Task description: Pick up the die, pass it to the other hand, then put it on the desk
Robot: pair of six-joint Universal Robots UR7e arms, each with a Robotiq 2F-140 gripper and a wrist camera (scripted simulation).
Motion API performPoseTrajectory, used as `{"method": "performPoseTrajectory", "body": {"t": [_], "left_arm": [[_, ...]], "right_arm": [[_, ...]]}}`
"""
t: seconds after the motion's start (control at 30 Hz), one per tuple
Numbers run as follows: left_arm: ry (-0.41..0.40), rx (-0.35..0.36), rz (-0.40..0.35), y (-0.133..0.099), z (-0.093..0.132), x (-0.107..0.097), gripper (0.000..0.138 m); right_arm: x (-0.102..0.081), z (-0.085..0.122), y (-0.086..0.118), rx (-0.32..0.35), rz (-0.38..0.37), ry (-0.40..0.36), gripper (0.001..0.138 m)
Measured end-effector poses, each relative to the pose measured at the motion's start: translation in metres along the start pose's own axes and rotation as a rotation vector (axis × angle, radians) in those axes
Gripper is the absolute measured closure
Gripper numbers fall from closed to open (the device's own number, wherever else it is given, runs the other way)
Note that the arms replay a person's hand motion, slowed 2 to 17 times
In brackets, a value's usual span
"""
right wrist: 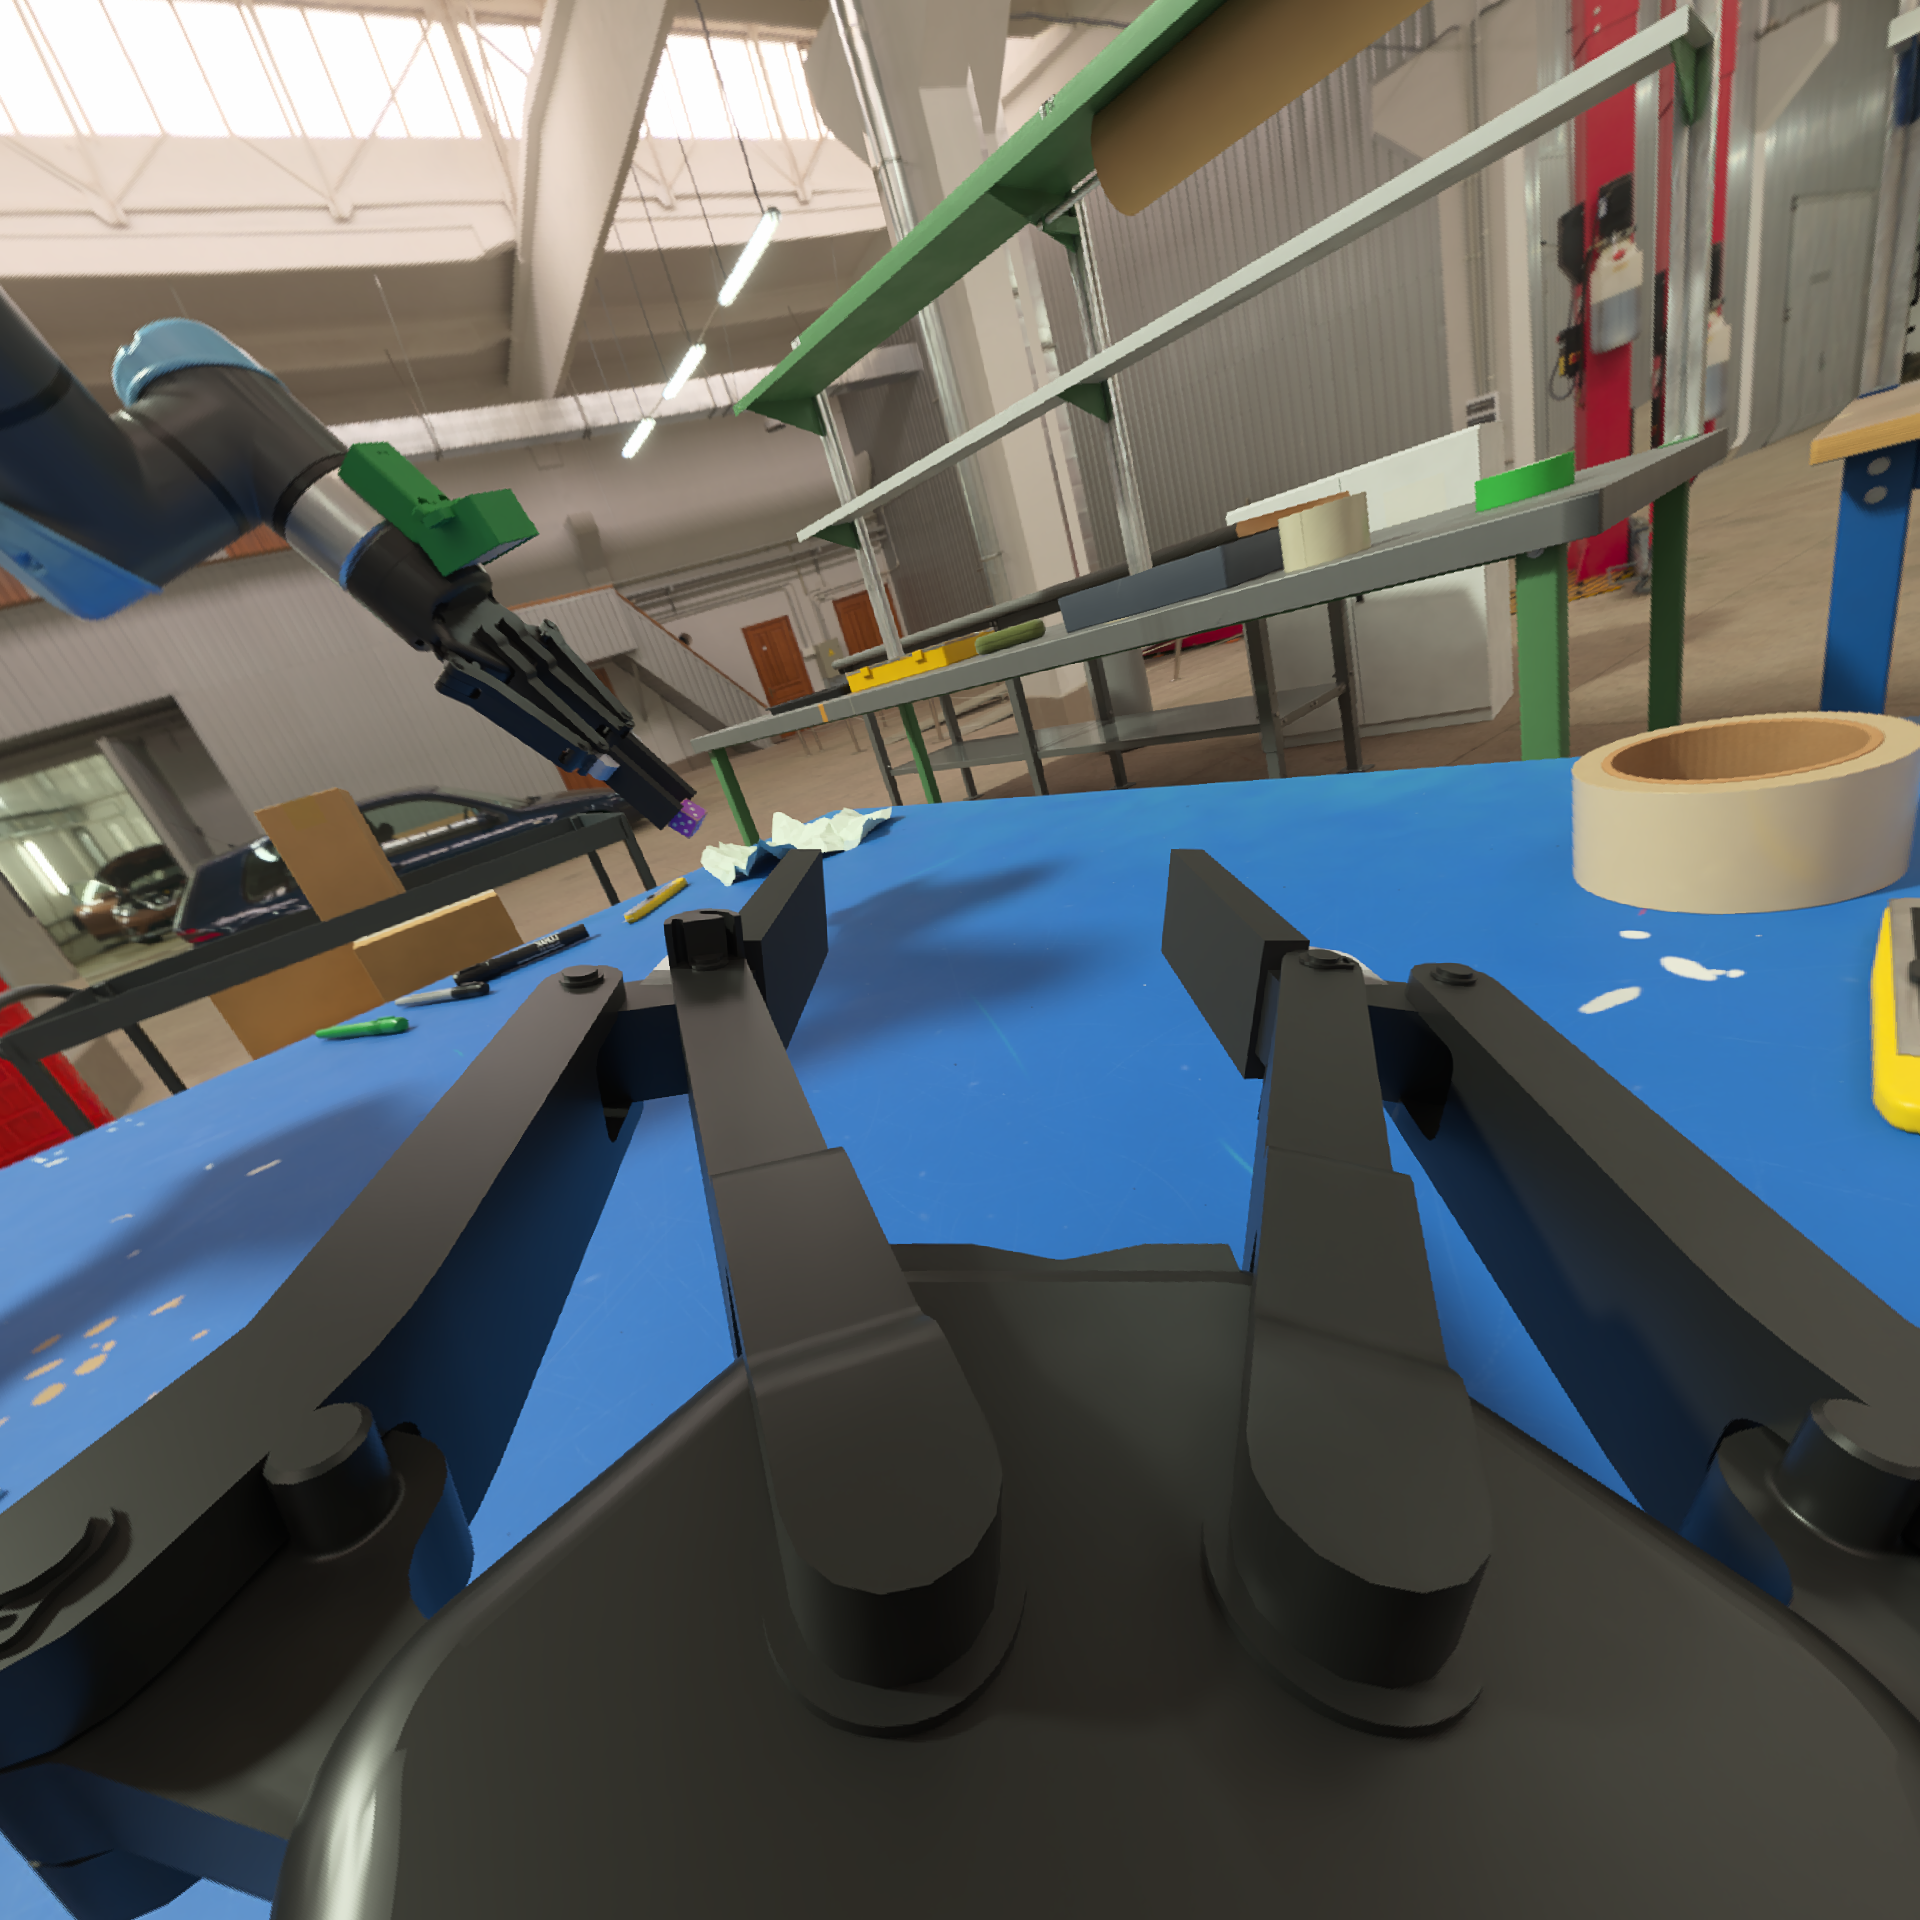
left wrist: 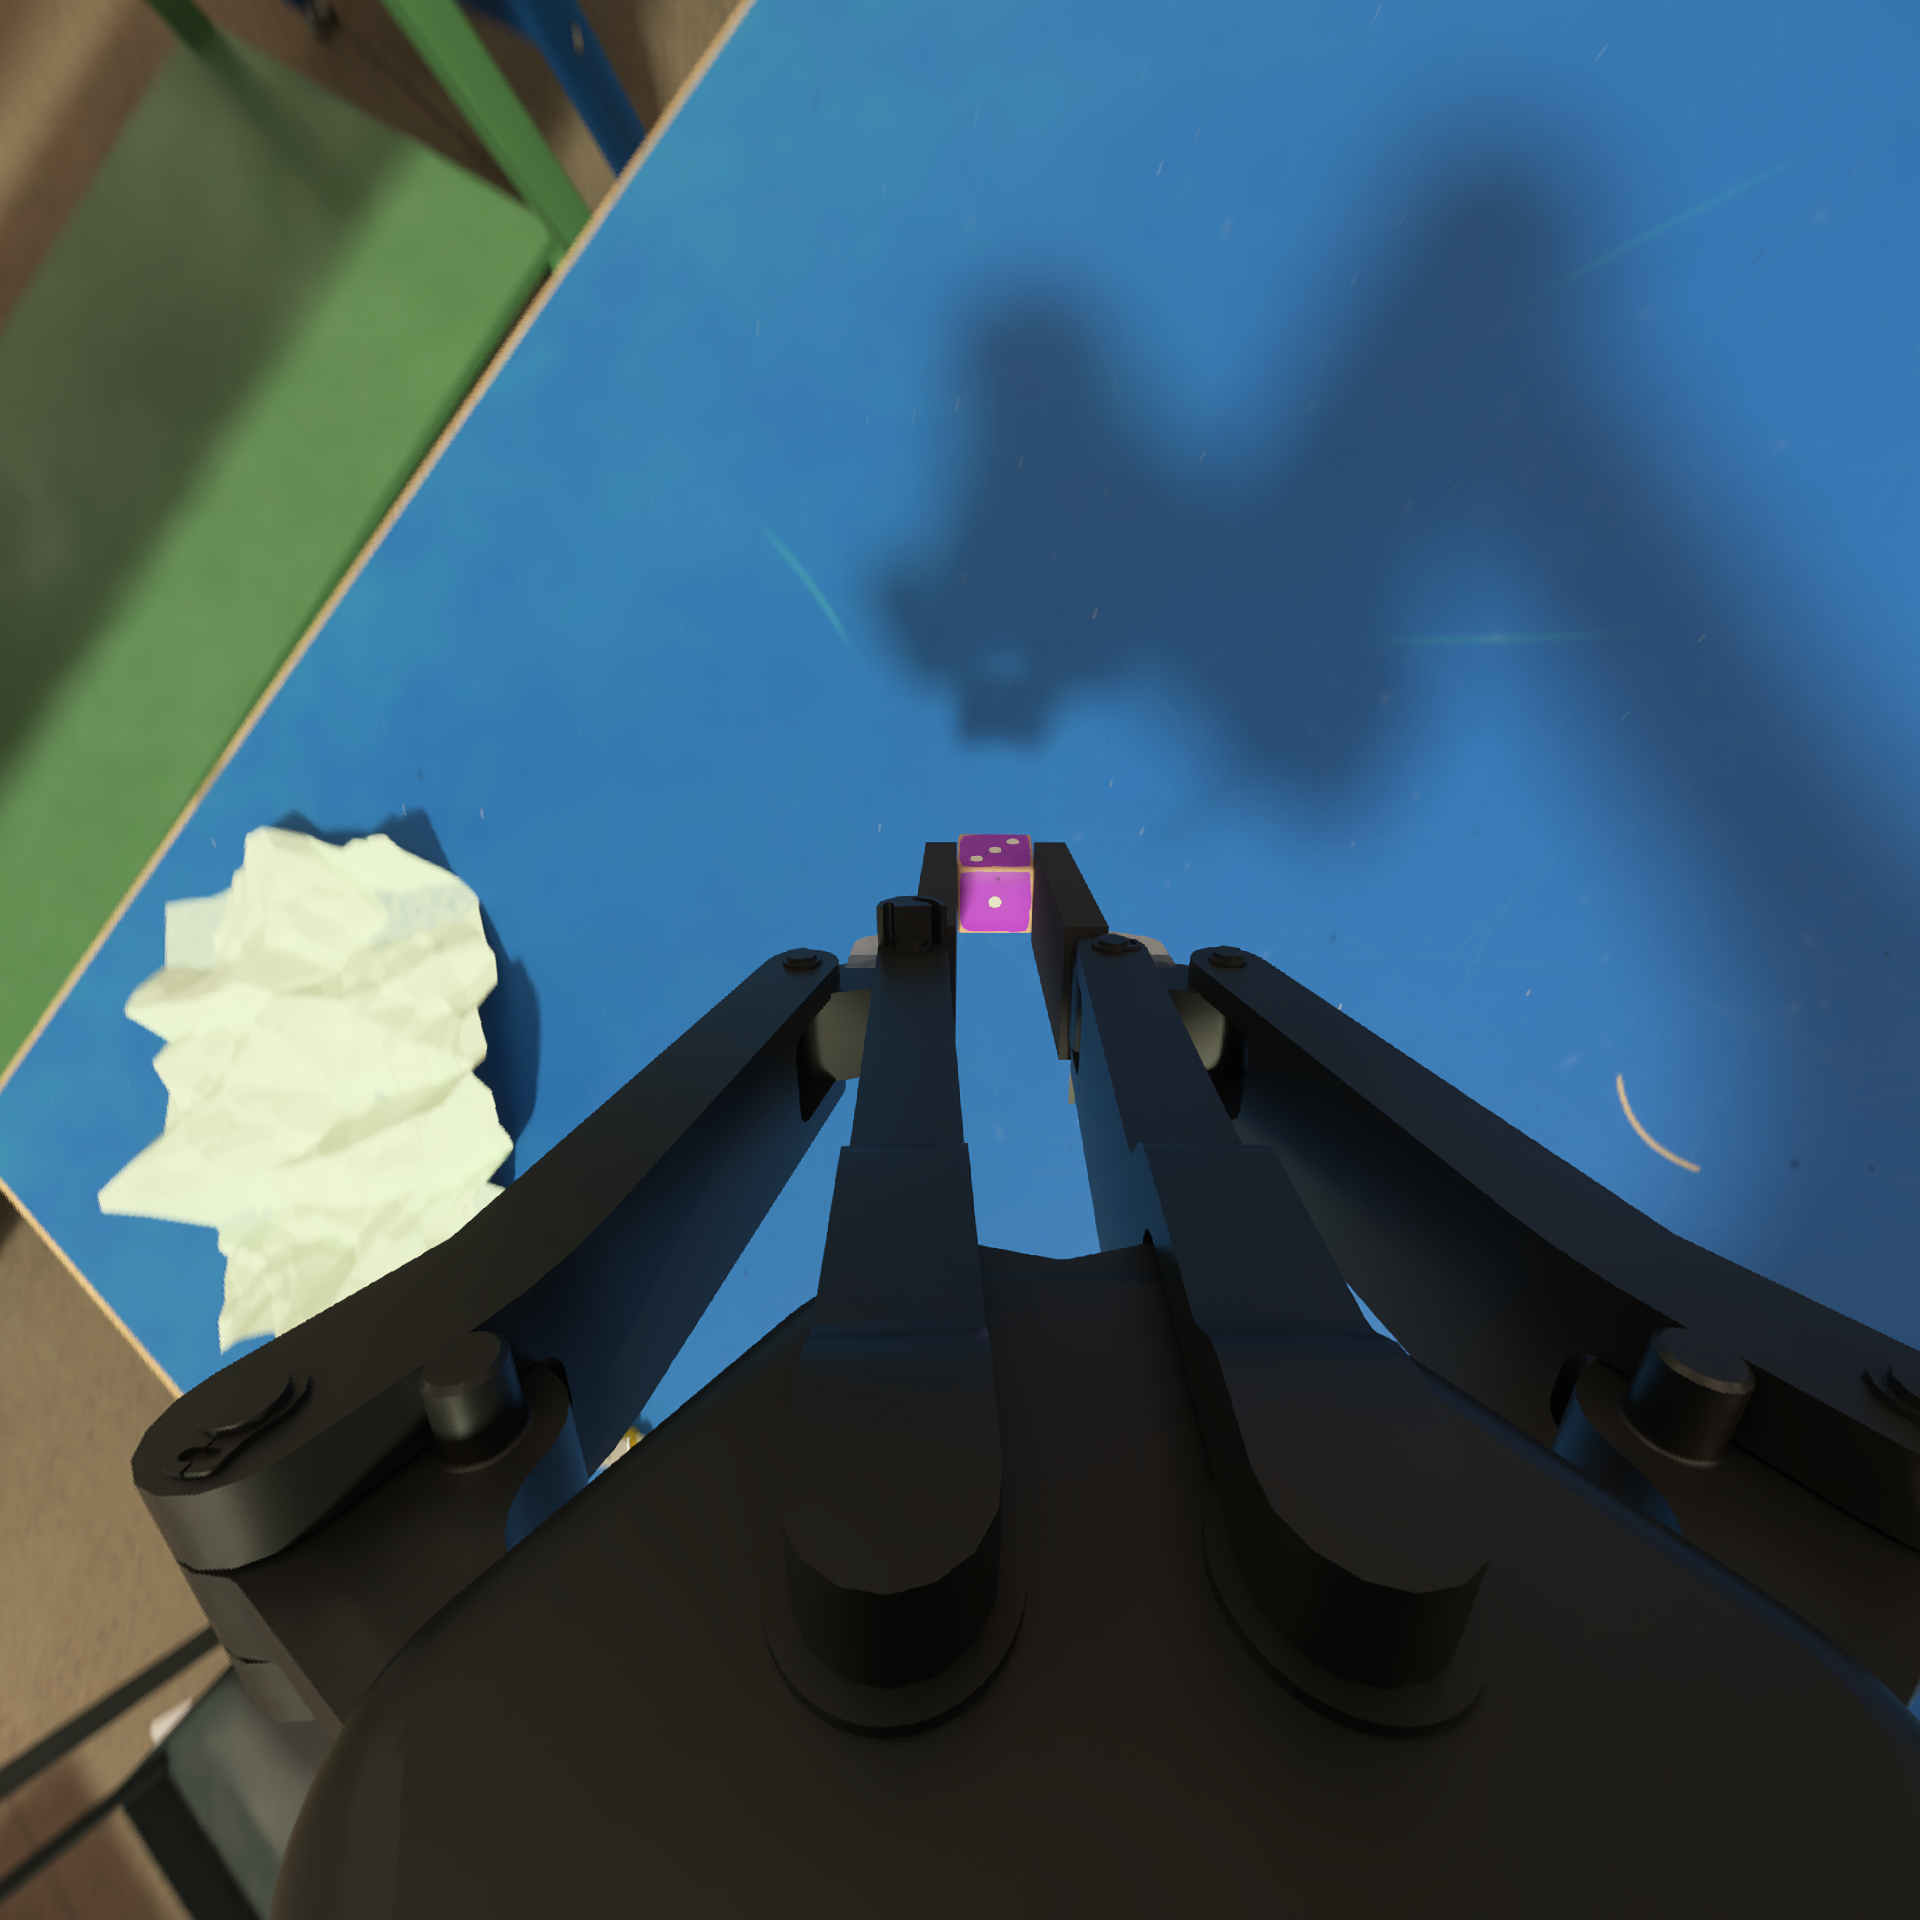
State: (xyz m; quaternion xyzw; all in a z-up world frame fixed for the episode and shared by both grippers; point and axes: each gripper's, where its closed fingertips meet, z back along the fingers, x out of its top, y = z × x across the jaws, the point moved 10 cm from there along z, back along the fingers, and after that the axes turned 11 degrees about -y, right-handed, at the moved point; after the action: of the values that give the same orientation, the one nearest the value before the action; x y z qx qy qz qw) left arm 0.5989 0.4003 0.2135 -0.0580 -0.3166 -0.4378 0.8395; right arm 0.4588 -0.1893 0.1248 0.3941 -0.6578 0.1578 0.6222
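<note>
The die [left wrist: 994,883] is a small purple cube with white pips. My left gripper [left wrist: 994,868] is shut on it and holds it well above the blue desk [left wrist: 1351,312]. In the right wrist view the left gripper [right wrist: 681,816] comes in from the upper left with the die [right wrist: 686,820] at its tip, in the air above the desk's far edge. My right gripper [right wrist: 997,904] is open and empty, low over the desk [right wrist: 1039,1091], and apart from the die.
A crumpled white paper [left wrist: 312,1060] lies near the desk's edge, also in the right wrist view [right wrist: 800,836]. A roll of beige tape [right wrist: 1745,810] and a yellow tool [right wrist: 1896,1029] sit at the right. Markers [right wrist: 520,951] and a green pen [right wrist: 364,1029] lie at the left edge.
</note>
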Motion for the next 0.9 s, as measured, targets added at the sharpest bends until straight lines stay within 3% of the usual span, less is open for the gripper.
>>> {"method": "performPoseTrajectory", "body": {"t": [0.47,0.9], "left_arm": [[-0.446,-0.023,-0.175,-0.051,0.006,0.062,0.119],[-0.803,-0.114,-0.27,-0.11,-0.007,0.106,0.119]], "right_arm": [[0.01,-0.013,0.002,0.058,-0.162,-0.017,0.06],[0.019,-0.03,0.004,0.084,-0.274,-0.013,0.06]]}}
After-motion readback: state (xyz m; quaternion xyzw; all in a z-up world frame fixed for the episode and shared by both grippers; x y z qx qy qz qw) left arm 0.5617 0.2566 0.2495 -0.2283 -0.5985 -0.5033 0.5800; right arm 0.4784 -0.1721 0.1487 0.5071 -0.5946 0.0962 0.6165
